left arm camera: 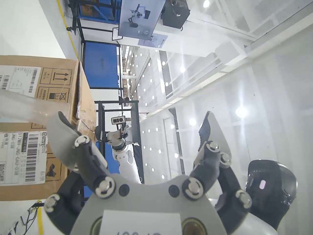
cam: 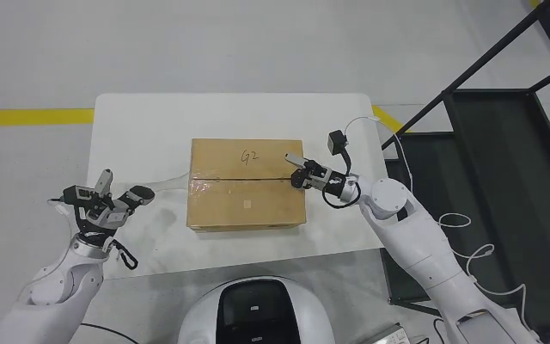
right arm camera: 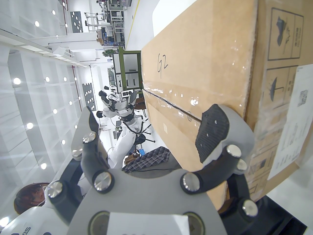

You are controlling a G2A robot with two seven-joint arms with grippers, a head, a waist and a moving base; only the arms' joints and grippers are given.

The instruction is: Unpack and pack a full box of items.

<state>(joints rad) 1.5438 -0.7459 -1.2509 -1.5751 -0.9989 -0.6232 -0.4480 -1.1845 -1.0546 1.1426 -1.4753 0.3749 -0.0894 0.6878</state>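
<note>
One closed brown cardboard box at the middle of a white table, right gripper fingers wide apart, one pad at the seam's end, left gripper spread open, holding nothing, one clear tape strip beside a finger

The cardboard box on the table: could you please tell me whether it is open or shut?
Shut. Both top flaps of the box lie flat, meeting along the middle seam.
</note>
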